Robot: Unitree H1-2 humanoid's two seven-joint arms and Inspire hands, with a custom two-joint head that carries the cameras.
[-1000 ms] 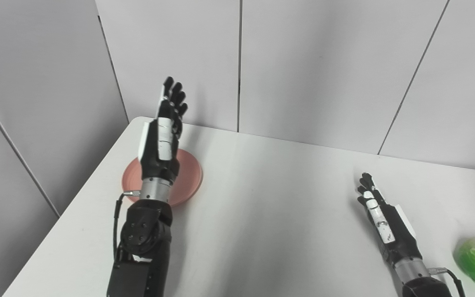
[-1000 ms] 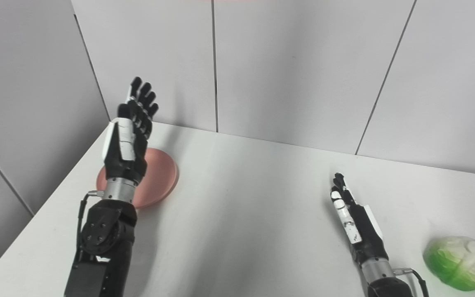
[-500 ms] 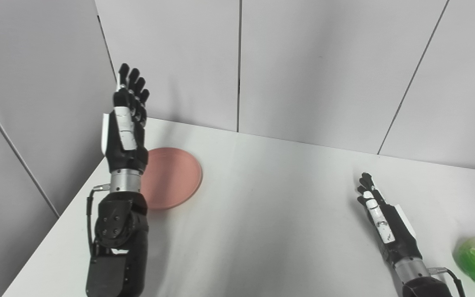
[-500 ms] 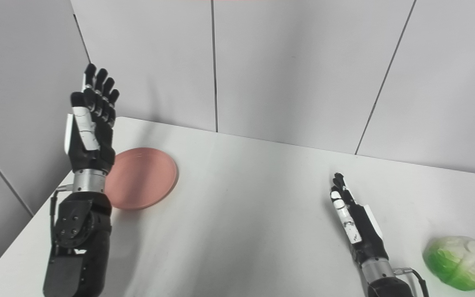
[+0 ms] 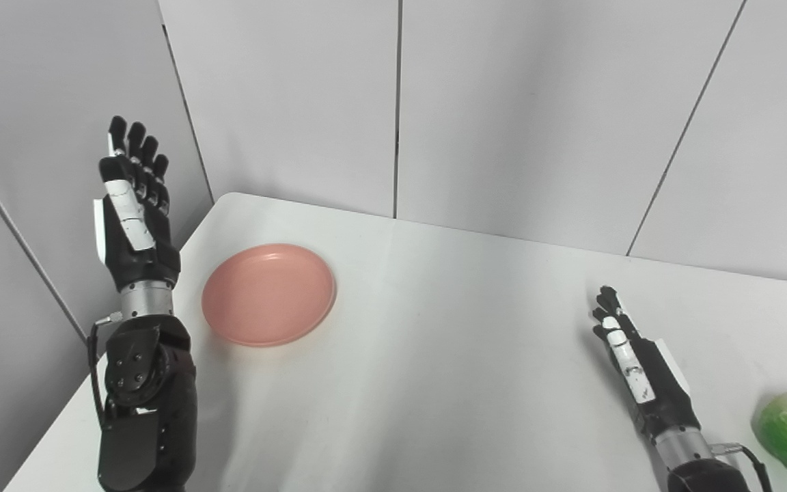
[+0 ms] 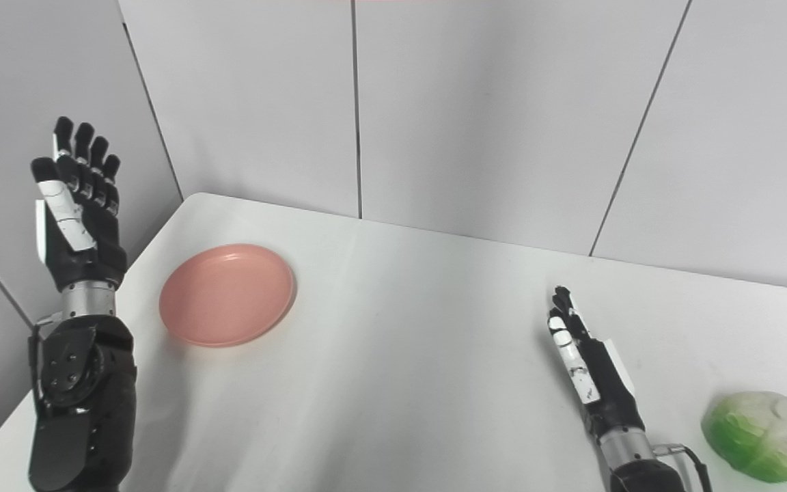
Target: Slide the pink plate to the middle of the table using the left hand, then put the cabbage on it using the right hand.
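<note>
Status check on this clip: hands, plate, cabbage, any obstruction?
Left robot hand open, raised beside pink plate, not touching. Right robot hand open, low on table. Cabbage untouched at right edge. Path to middle unobstructed.

The pink plate is found lying flat and empty, round with a shallow raised rim, near the table's far left corner. The cabbage is found resting near the right edge, green with pale patches, well apart from the plate.
</note>
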